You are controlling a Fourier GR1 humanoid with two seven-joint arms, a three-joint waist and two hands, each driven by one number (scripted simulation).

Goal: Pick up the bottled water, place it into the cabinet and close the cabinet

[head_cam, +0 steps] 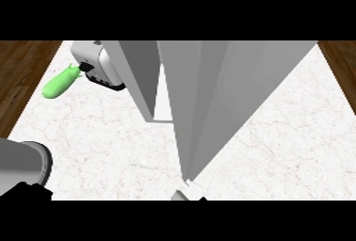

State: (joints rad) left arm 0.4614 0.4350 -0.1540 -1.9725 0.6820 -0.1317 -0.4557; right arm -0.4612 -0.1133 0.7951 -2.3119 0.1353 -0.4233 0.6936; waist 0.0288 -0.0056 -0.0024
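Observation:
A tall grey cabinet (139, 75) stands at the middle of the white marble counter (104, 141). A large grey panel, apparently its door (230, 94), stretches from the top of the view down to a point near the lower edge. No bottled water shows anywhere; I cannot tell whether it is inside the cabinet or behind the panel. My left forearm enters at the lower left, and only a black part of the left hand (24, 192) shows at the bottom edge. A small grey and black piece, probably my right hand (189, 195), peeks out just below the panel's lower tip.
A green elongated object (59, 82) lies at the far left of the counter. Beside it, against the cabinet's left side, stands a white and black appliance (101, 66). Dark wooden floor (17, 80) borders the counter on both sides.

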